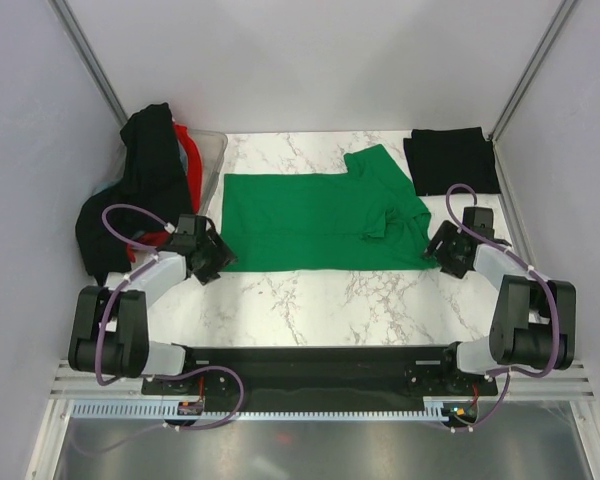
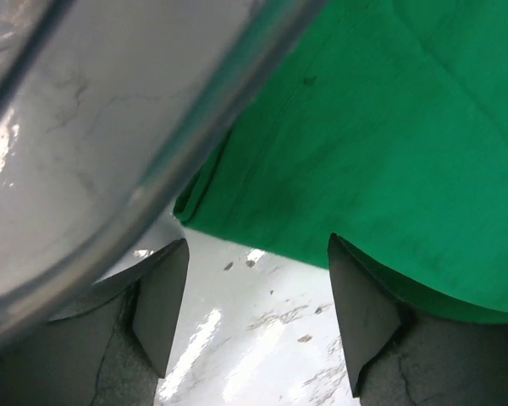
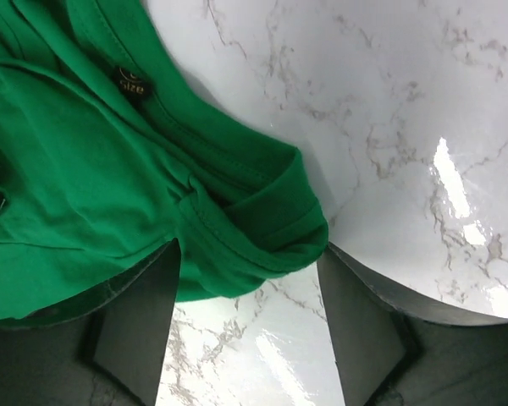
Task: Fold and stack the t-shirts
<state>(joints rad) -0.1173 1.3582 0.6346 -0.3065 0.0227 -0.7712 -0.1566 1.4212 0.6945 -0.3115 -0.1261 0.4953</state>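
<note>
A bright green t-shirt (image 1: pixel 310 220) lies partly folded on the marble table (image 1: pixel 320 305), one sleeve turned in on its right side. My left gripper (image 1: pixel 212 258) stands open at its near left corner. In the left wrist view the green hem (image 2: pixel 389 127) sits just ahead of the spread fingers (image 2: pixel 165 296). My right gripper (image 1: pixel 442 250) is open at the near right corner. There the folded green edge (image 3: pixel 262 228) lies between the wide-apart fingertips, with nothing pinched. A folded black t-shirt (image 1: pixel 452 160) rests at the back right.
A translucent plastic tub (image 1: pixel 212 160) stands at the back left, with black cloth (image 1: pixel 145 170) and red cloth (image 1: pixel 185 140) spilling over it. The tub's rim (image 2: pixel 110 127) fills the upper left of the left wrist view. Grey walls close in both sides.
</note>
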